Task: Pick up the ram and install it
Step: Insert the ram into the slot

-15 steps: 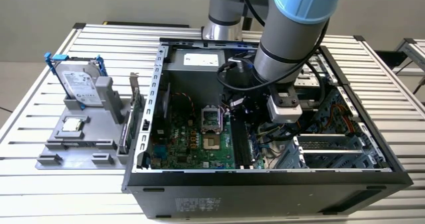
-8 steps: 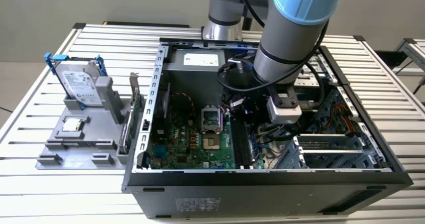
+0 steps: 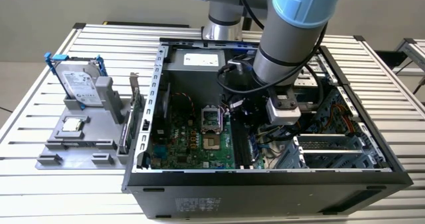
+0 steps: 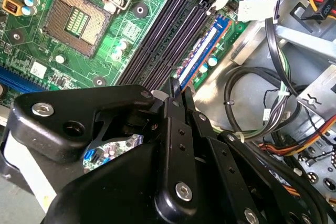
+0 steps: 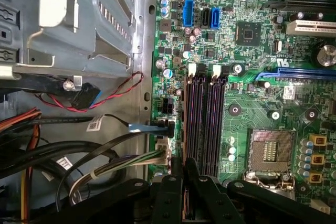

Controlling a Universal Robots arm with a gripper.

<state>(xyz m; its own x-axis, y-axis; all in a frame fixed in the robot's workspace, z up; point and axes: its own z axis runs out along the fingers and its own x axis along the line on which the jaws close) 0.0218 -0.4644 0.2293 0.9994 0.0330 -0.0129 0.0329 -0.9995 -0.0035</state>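
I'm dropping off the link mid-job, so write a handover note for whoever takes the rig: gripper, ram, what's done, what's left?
Gripper: shut on the ram, holding its middle, down inside the open computer case.
Ram: on edge, in line with the outermost memory slot, the one nearest the board's edge by the cables. The neighbouring slots are empty.
Done: the ram is picked up and brought to the slot.
Left: I cannot tell whether it is pressed fully home or latched. The gripper has not let go.
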